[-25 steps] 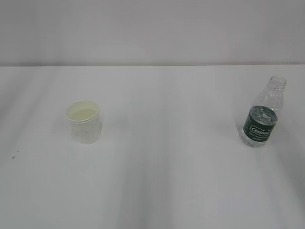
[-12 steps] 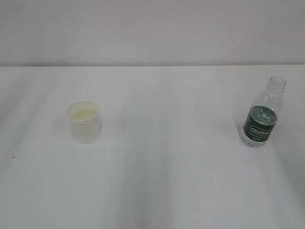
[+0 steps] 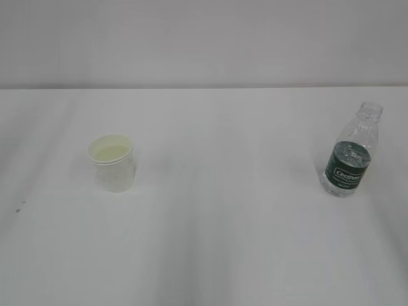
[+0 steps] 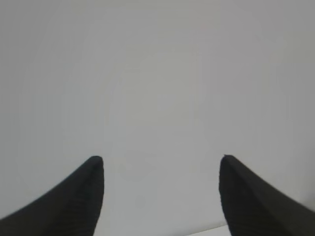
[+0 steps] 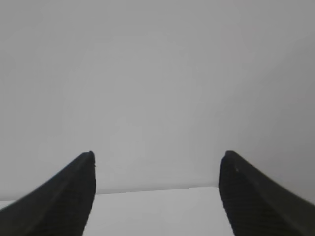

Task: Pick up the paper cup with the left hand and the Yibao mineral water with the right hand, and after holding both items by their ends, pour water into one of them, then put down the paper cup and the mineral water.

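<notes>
While apart: paper cup, water bottle.

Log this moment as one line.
paper cup upright, untouched | Yibao mineral water upright, untouched | left hand open | right hand open

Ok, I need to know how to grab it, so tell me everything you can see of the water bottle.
The water bottle is small, clear ribbed plastic with a dark green label in white lettering. Its neck has no cap. It stands upright on the white table, at the right side of the exterior view, far from the paper cup. Nothing else touches it, and neither wrist view shows it.
</notes>
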Robot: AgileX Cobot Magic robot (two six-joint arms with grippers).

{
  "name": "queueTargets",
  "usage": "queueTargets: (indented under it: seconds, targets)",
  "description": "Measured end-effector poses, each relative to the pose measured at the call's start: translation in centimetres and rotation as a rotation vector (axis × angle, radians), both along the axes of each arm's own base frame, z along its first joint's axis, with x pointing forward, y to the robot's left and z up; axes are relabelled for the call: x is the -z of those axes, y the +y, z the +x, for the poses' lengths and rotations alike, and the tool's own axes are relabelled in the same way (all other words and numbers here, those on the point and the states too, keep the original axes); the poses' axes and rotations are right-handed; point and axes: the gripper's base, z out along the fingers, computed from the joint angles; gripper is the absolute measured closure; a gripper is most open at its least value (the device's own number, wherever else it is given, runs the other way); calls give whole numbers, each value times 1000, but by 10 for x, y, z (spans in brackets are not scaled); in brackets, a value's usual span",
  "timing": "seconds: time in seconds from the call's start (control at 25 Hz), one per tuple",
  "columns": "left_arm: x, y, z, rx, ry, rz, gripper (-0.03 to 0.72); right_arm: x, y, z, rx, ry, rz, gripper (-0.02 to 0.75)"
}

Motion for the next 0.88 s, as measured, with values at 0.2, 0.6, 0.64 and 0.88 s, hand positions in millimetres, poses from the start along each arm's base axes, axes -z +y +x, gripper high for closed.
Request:
queueTargets:
  seconds: [0.2, 0.6, 0.64, 0.88]
  targets:
    - [-1, -3, -5, 33, 4, -1, 169, 2, 0, -18, 14, 12, 12, 147]
    - [-3, -5, -12, 48, -6, 1, 170, 14, -1, -59, 48, 92, 1, 147]
    - [-3, -6, -12, 50, -5, 1, 170, 15, -1, -62, 50, 101, 2, 147]
    - [-3, -6, -12, 53, -4, 2, 170, 30, 0, -89, 53, 189, 8, 147]
